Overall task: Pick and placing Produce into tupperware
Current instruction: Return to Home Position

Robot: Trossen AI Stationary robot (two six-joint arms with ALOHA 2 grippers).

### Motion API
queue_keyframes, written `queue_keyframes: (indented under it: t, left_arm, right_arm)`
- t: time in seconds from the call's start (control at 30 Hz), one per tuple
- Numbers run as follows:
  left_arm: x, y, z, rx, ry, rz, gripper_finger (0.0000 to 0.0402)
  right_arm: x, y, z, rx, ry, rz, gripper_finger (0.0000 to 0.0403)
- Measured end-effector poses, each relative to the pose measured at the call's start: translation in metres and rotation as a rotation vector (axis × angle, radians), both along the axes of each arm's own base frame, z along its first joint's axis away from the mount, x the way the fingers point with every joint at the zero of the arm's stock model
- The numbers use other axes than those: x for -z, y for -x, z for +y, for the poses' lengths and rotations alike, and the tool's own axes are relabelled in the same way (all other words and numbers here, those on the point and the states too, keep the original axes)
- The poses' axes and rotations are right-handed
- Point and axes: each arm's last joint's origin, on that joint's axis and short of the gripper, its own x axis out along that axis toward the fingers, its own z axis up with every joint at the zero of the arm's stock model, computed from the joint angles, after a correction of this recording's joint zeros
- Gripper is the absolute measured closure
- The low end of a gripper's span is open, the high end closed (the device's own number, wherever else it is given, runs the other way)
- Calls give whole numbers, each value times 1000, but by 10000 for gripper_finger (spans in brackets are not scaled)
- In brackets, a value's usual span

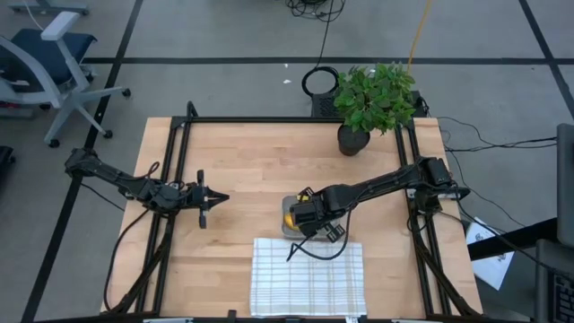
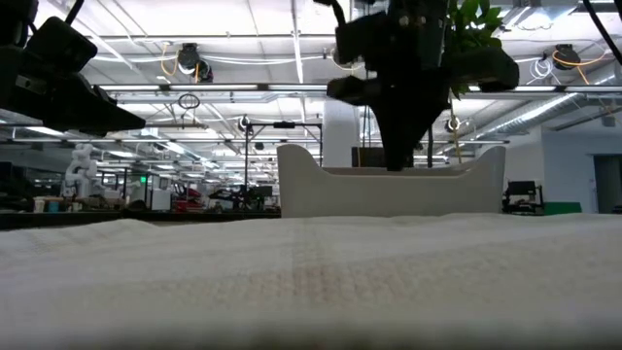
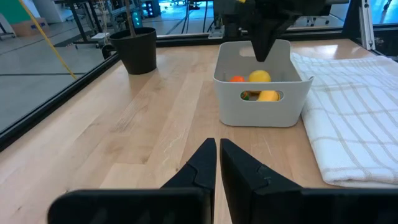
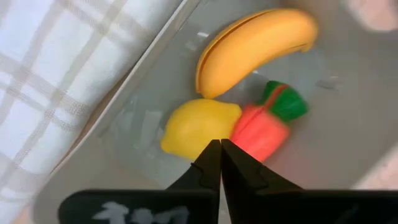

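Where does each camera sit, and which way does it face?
High: above the table, facing straight down; both arms, left tool and right tool.
Low: at tabletop height, facing across the white cloth to the grey bin; right arm above.
Left wrist: on the left arm, facing the bin; own shut fingers.
Right wrist: on the right arm, facing down at banana, lemon, carrot; own shut fingers.
Shared: both wrist views see the lemon in the bin.
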Motion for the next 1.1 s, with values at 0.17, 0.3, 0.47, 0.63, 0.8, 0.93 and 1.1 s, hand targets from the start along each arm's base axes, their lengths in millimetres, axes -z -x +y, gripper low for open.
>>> queue_keyframes:
  t: [0.17, 0.3, 0.47, 0.63, 0.8, 0.93, 1.1]
  left_arm:
    - [0, 0, 0, 0, 0, 0, 376]
    - [0, 0, 0, 0, 0, 0, 376]
    - [0, 0, 0, 0, 0, 0, 376]
    - [0, 0, 0, 0, 0, 0, 376]
    - [0, 0, 0, 0, 0, 0, 376]
    - [0, 0, 0, 0, 0, 0, 376]
    - [0, 0, 0, 0, -1, 0, 376]
  right_arm:
    - [-29, 5, -10, 38, -25, -113, 402]
    - [-62, 9, -24, 102, -150, -277, 402]
    - [-104, 23, -30, 131, -231, -464, 403]
    - [-135, 43, -32, 183, -304, -626, 403]
    - [-146, 70, -37, 220, -357, -746, 403]
    - [-152, 96, -42, 265, -402, -834, 403]
    - [-153, 131, -48, 306, -418, -972, 403]
